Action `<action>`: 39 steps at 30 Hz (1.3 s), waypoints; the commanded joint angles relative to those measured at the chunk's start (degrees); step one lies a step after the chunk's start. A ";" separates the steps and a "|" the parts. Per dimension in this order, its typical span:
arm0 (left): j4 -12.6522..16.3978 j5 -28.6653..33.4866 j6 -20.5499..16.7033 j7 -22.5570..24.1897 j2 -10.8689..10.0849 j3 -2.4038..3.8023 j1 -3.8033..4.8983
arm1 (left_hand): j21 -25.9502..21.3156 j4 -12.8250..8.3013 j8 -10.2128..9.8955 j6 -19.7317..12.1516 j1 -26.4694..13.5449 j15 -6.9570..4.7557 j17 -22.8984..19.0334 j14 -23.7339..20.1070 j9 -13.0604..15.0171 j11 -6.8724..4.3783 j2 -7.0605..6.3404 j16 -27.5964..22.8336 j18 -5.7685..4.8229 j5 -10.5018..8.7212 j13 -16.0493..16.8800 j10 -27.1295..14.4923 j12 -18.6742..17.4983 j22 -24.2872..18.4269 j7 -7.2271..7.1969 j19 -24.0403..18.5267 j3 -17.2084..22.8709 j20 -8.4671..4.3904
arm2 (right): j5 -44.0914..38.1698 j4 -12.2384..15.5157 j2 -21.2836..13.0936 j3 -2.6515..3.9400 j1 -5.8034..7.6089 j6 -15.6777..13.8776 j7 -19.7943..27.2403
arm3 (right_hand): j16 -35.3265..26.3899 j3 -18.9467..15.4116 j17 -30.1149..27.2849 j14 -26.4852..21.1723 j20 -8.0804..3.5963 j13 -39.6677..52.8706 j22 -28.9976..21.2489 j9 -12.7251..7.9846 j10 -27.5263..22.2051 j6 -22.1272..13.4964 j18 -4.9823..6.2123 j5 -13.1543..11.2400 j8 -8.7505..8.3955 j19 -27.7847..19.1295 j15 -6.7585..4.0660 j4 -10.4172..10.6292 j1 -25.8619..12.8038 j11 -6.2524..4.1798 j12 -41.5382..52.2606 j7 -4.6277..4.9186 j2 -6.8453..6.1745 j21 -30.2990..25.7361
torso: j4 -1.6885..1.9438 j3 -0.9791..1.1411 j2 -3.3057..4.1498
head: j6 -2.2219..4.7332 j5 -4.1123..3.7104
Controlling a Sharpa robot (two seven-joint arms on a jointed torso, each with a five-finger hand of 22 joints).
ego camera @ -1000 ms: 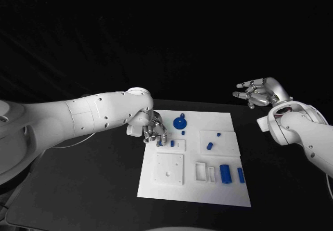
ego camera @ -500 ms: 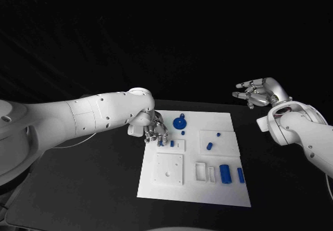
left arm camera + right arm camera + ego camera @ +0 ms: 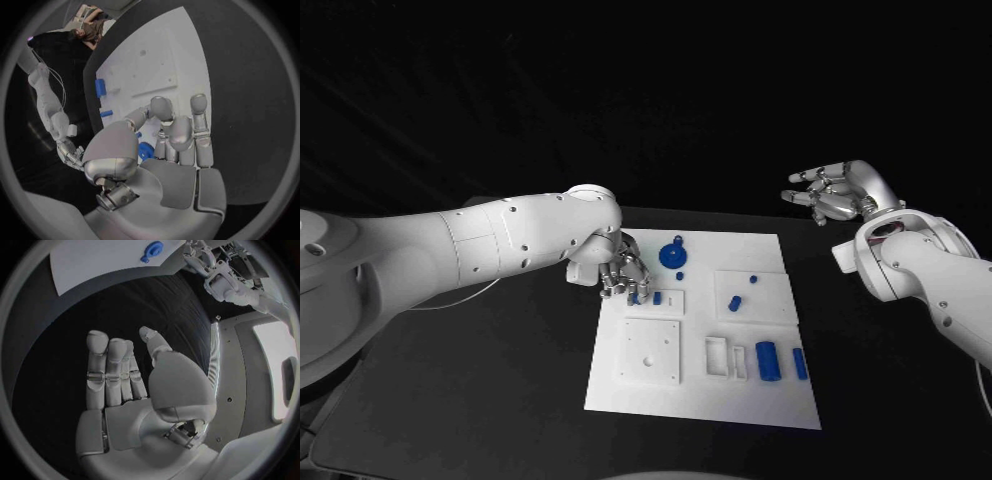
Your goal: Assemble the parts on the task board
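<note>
The white task board [image 3: 711,400] lies mid-table. My left hand [image 3: 613,266] reaches down over its left edge, fingers drawn together, and grips a small blue peg [image 3: 633,297] at the fingertips. A second small peg [image 3: 656,297] stands just beside it in a white block. In the left wrist view my left hand [image 3: 169,135] has its thumb folded against the fingers, hiding the peg. A round blue part [image 3: 675,256] [image 3: 145,150] lies on the board behind the hand. My right hand [image 3: 835,194] [image 3: 134,375] hangs raised beyond the board's far right corner, fingers apart and holding nothing.
More blue parts lie on the board: two short pegs [image 3: 753,279] [image 3: 734,301] on a raised square, plus a thick cylinder [image 3: 767,360] and a slim bar [image 3: 800,363] near the right edge. A white plate with holes [image 3: 652,352] sits at the near left.
My left hand has stayed almost still over the board's left edge. The right hand has barely moved.
</note>
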 commanded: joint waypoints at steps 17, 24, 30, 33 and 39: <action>-0.04 -2.58 -0.38 -0.02 -0.04 0.01 -0.14 | -0.14 -6.30 0.22 7.88 0.71 -0.04 -0.15 -0.29 -0.04 -1.88 1.46 -0.30 -0.12 -0.20 0.22 0.47 -0.24 1.04 -6.68 -0.16 5.90 -0.12 | -0.67 0.23 -0.04 0.01 -0.06 0.84 0.49 | 0.23 0.29 -0.08 -0.25 0.11 -0.01 2.91 -0.06 -0.25 -0.27 0.35 0.27 0.25 -0.02 0.03 -0.33 -0.76 0.23 0.10 0.14 0.10 0.21 | -0.01 0.01 0.00 | 0.01 0.02; 0.24 -2.83 -1.09 0.03 -0.16 0.01 -0.19 | -0.21 -6.28 0.23 7.85 0.74 -0.07 -0.25 -0.29 -0.01 -1.89 1.53 -0.38 -0.08 -0.21 0.32 0.48 -0.35 1.03 -6.68 -0.08 5.85 -0.11 | -0.69 0.23 -0.04 0.01 -0.08 0.87 0.49 | 0.23 0.29 -0.08 -0.25 0.11 -0.01 2.91 -0.06 -0.25 -0.27 0.35 0.27 0.25 -0.02 0.03 -0.33 -0.76 0.23 0.10 0.14 0.10 0.21 | -0.02 0.01 -0.01 | -0.01 0.05; 0.41 -2.90 -1.35 0.06 -0.23 0.01 -0.24 | -0.21 -6.28 0.23 7.85 0.74 -0.07 -0.25 -0.29 -0.01 -1.89 1.53 -0.38 -0.08 -0.21 0.32 0.48 -0.35 1.03 -6.68 -0.08 5.85 -0.11 | -0.69 0.23 -0.04 0.01 -0.09 0.92 0.49 | 0.23 0.29 -0.08 -0.25 0.11 -0.01 2.91 -0.06 -0.25 -0.27 0.35 0.27 0.25 -0.02 0.03 -0.33 -0.76 0.23 0.10 0.14 0.10 0.21 | -0.02 0.00 0.00 | -0.03 0.00; 0.49 -2.91 -1.37 0.06 -0.24 0.01 -0.25 | -0.27 -6.28 0.22 7.80 0.71 -0.07 -0.32 -0.29 0.02 -1.89 1.57 -0.43 -0.08 -0.27 0.39 0.47 -0.43 1.02 -6.67 -0.05 5.84 -0.12 | -0.69 0.22 -0.04 0.01 -0.10 0.94 0.48 | 0.23 0.29 -0.08 -0.25 0.11 -0.01 2.91 -0.06 -0.25 -0.27 0.35 0.27 0.25 -0.02 0.03 -0.33 -0.76 0.23 0.10 0.14 0.10 0.21 | -0.01 0.00 0.00 | -0.08 0.01; 0.61 -2.92 -1.26 0.00 -0.22 0.01 -0.27 | -0.35 -6.28 0.18 7.71 0.73 -0.06 -0.49 -0.32 -0.07 -1.85 1.60 -0.55 -0.08 -0.53 0.51 0.44 -0.53 1.02 -6.64 -0.04 5.79 -0.10 | -0.70 0.22 -0.05 0.01 -0.12 0.98 0.48 | 0.23 0.29 -0.08 -0.25 0.11 -0.01 2.91 -0.06 -0.25 -0.27 0.35 0.27 0.25 -0.02 0.03 -0.33 -0.76 0.23 0.10 0.14 0.10 0.21 | 0.00 0.01 -0.01 | -0.13 -0.01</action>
